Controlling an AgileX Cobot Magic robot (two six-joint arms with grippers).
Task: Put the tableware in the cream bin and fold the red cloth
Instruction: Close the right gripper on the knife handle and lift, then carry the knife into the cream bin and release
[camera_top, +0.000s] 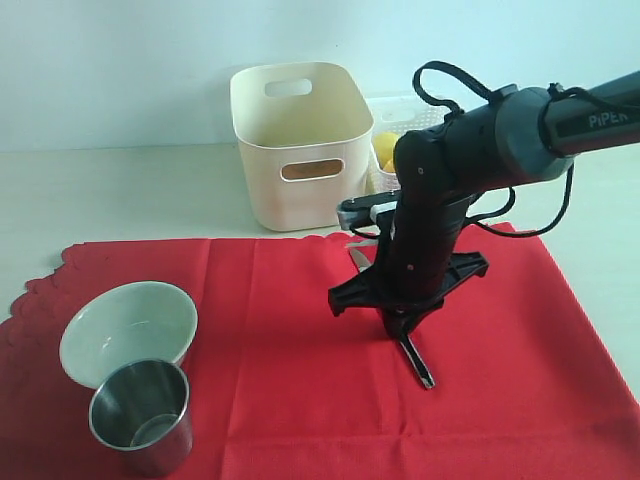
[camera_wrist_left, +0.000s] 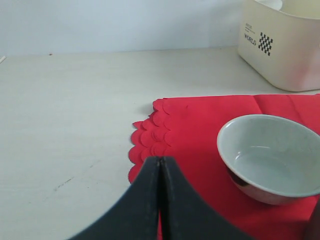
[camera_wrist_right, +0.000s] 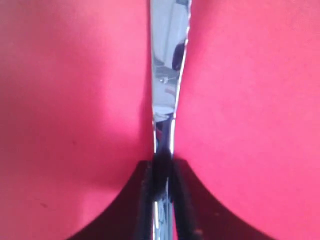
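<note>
Evidently the knife (camera_top: 418, 365) is the piece in hand. It lies flat on the red cloth (camera_top: 280, 330), a little toward 3 o'clock from the cloth's middle in the exterior view, its length running from about 11 o'clock to 5 o'clock. It looks light, stiff and smooth, with one finely toothed edge. Such thin polished steel will likely be slippery and may swing in a narrow pinch. Lying flush on soft fabric, it gives little to get under, so the sensible hold is across its narrow sides near where blade meets handle.

That is about where the right fingers (camera_wrist_right: 131, 215) stand: drawn in close on either side of the knife, touching it, a pinch rather than a spread. The knife has not yet left the cloth.

The left fingers (camera_wrist_left: 140, 210) are pressed together with nothing between them, over the cloth's scalloped edge near the bowl (camera_top: 128, 328). The cream bin (camera_top: 300, 140) stands on the table (camera_top: 120, 190) at 12 o'clock, beyond the cloth.
</note>
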